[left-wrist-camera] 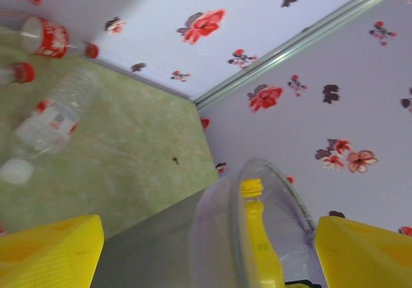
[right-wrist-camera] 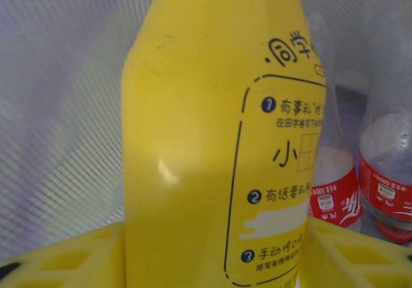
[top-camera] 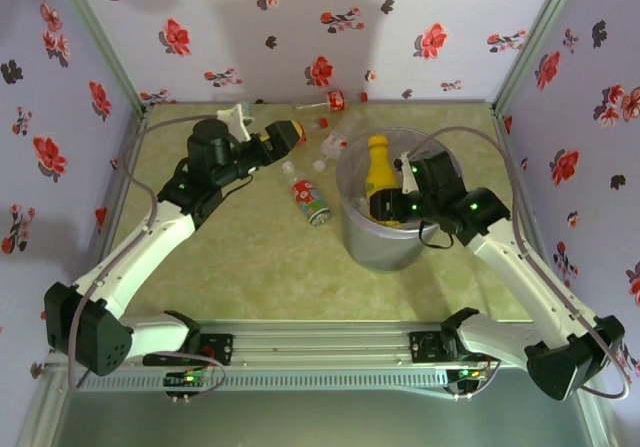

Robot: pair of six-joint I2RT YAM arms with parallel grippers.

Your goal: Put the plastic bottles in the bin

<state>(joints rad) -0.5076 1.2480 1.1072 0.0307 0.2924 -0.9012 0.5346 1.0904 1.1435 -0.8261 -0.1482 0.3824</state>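
The grey-purple bin [top-camera: 385, 242] stands right of centre. A yellow bottle [top-camera: 378, 165] stands upright inside it, beside red-labelled bottles [right-wrist-camera: 386, 185]. My right gripper [top-camera: 386, 207] reaches into the bin, and its yellow fingers [right-wrist-camera: 64, 259] are opening on both sides of the yellow bottle [right-wrist-camera: 206, 140]. My left gripper [top-camera: 287, 135] hovers open over the middle of the table, holding nothing. Between its fingers [left-wrist-camera: 51, 252] I see the bin [left-wrist-camera: 215, 236] some way off. A green-labelled bottle [top-camera: 309, 198] lies left of the bin. Clear bottles [top-camera: 327, 148] lie near the back wall.
Flowered walls close in the table [top-camera: 250, 257] on three sides. A red-labelled bottle [left-wrist-camera: 45, 37] lies against the back wall. Near it is a clear bottle [left-wrist-camera: 48, 124] with a white cap [left-wrist-camera: 16, 171]. Bare green tabletop stretches in front of the bin.
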